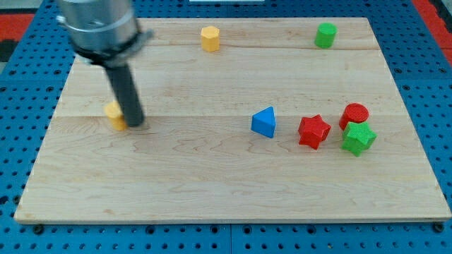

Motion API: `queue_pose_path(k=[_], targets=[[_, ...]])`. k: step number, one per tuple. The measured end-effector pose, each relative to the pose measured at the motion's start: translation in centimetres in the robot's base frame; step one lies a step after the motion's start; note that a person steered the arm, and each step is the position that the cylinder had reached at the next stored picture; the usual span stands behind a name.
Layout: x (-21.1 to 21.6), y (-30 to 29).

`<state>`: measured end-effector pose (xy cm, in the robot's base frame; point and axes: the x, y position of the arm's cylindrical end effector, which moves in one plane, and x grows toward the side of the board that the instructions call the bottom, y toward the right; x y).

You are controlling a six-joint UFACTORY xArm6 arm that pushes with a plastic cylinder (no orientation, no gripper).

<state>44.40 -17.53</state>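
Camera view shows my tip (136,125) down on the wooden board (212,176), at the board's nine o'clock side. The rod has no jaws to open or close and grips nothing; its lower end presses against a small yellow block (114,115), which sits at the tip's nine o'clock and is partly hidden, so its shape cannot be made out. Well apart, toward three o'clock, lie a blue triangular block (264,122), a red star block (313,131), a red cylinder (354,114) and a green star block (358,137) touching it. Along the twelve o'clock edge stand a yellow hexagonal block (210,37) and a green cylinder (325,34).
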Motion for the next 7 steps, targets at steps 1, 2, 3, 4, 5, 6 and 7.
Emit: queue_pose_path(k=[1, 2, 3, 4, 5, 6, 7], targets=[[-1.6, -2.9], [-1.6, -1.4], [-1.6, 0.5], [-1.6, 0.7], [-1.6, 0.7], [-3.5, 5.1], [-4.8, 14.8]])
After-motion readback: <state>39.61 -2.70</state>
